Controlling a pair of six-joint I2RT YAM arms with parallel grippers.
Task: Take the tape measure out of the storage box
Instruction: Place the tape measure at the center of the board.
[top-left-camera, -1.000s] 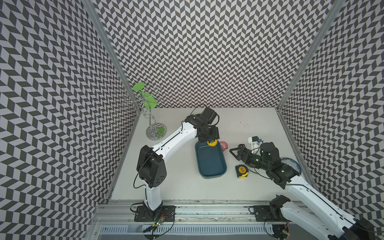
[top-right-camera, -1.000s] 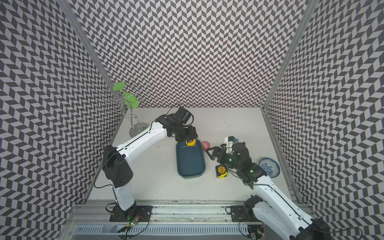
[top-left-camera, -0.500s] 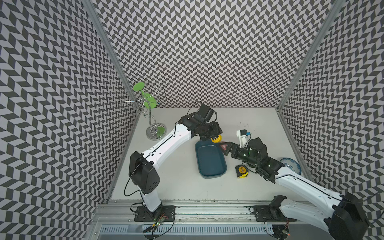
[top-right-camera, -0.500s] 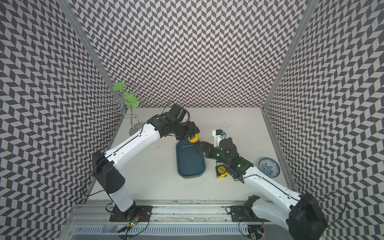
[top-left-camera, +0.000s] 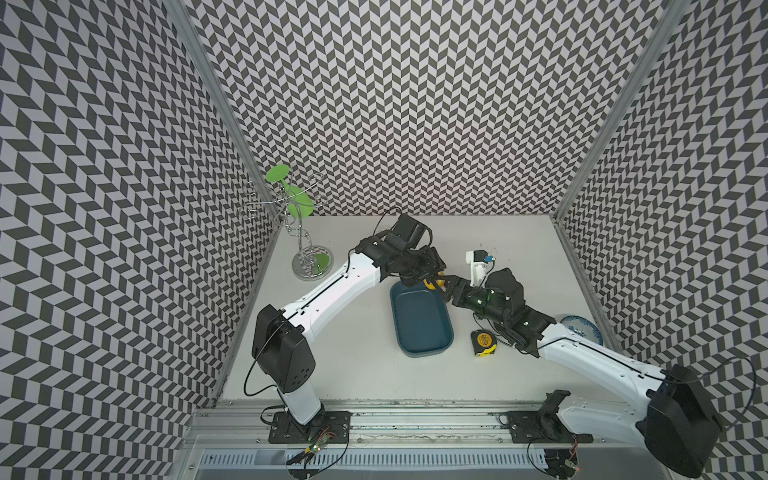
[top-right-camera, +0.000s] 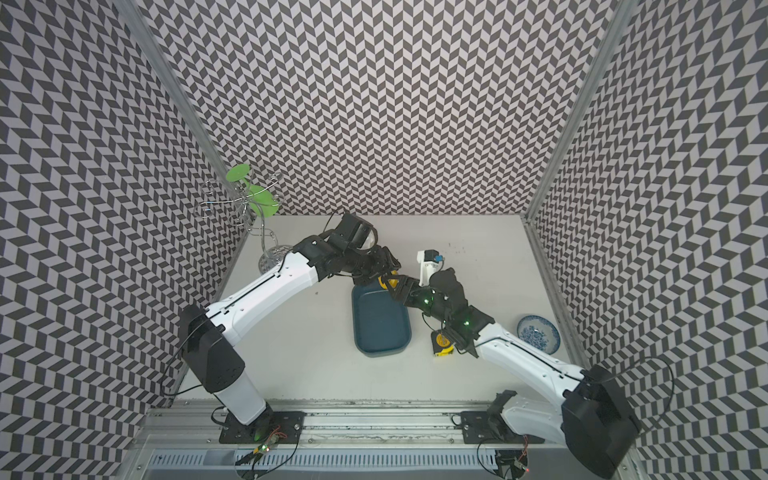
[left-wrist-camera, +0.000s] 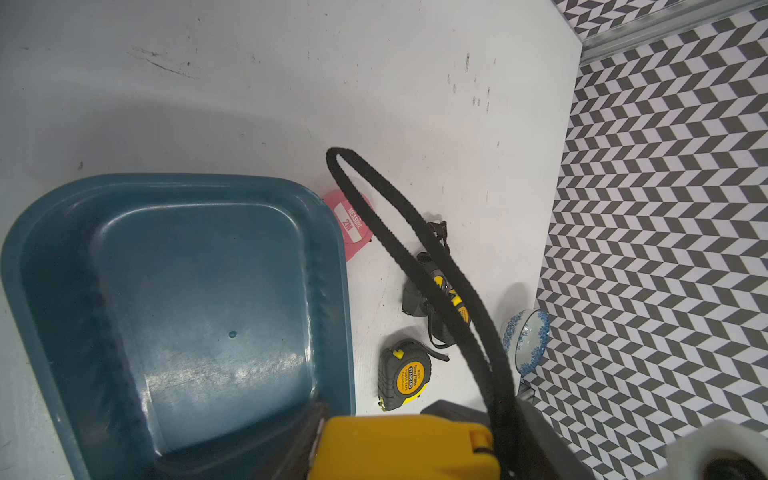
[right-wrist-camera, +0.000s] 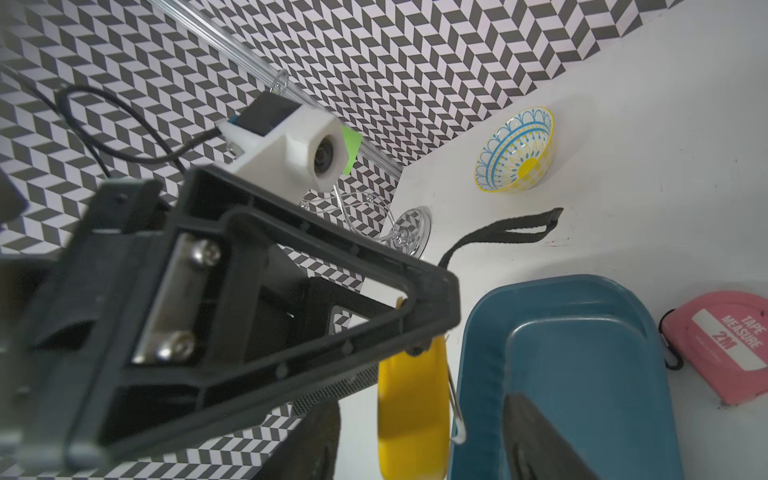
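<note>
Where the yellow tape measure (top-left-camera: 432, 284) hangs at the far rim of the storage box (top-left-camera: 419, 328), the left gripper (top-left-camera: 428, 275) pinches it, clear of the worktop (top-left-camera: 357, 374). The right gripper (top-left-camera: 446, 287) is spread, straddling that tape measure, with gaps on both sides in the right wrist view. The pink tape measure (left-wrist-camera: 351, 224) lies just beside the box. The black-and-yellow tape measure (top-left-camera: 484, 343) rests near its right side.

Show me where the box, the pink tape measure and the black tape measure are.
box (top-left-camera: 419, 328): in a top view, on its bare floor.
pink tape measure (left-wrist-camera: 351, 222): left wrist view, on its white label.
black tape measure (top-left-camera: 482, 340): in a top view, on its round yellow label.
</note>
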